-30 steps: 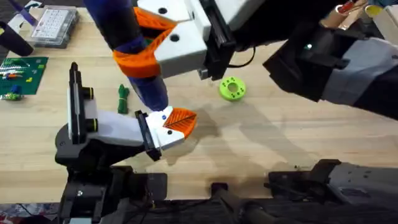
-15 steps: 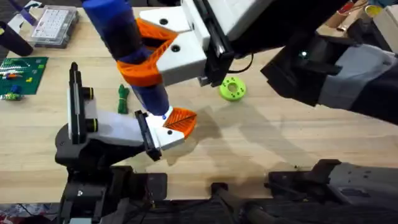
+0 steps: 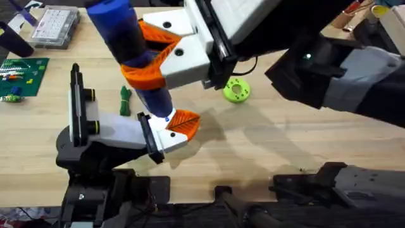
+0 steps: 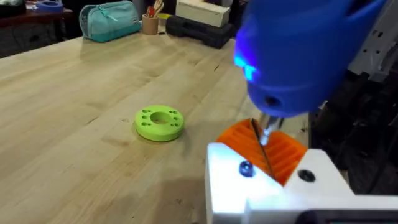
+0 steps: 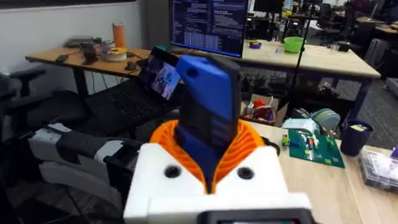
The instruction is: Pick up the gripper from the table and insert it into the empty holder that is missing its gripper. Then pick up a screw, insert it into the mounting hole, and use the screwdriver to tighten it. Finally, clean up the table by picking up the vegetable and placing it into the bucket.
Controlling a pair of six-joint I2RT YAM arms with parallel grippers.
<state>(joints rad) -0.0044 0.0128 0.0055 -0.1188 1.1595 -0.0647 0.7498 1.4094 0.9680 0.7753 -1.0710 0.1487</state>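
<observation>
Pale planks of the table (image 3: 304,139) carry the work. Right hand (image 3: 158,60) grips the screwdriver (image 3: 130,54), its long axis steeply tilted, bit tip down on the mounted gripper (image 3: 174,126) directly below; the left hand is closed.

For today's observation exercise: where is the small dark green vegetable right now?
In the overhead view the vegetable lies on the table, left of centre, just left of the blue screwdriver and right of the left arm's black upright part.
</observation>
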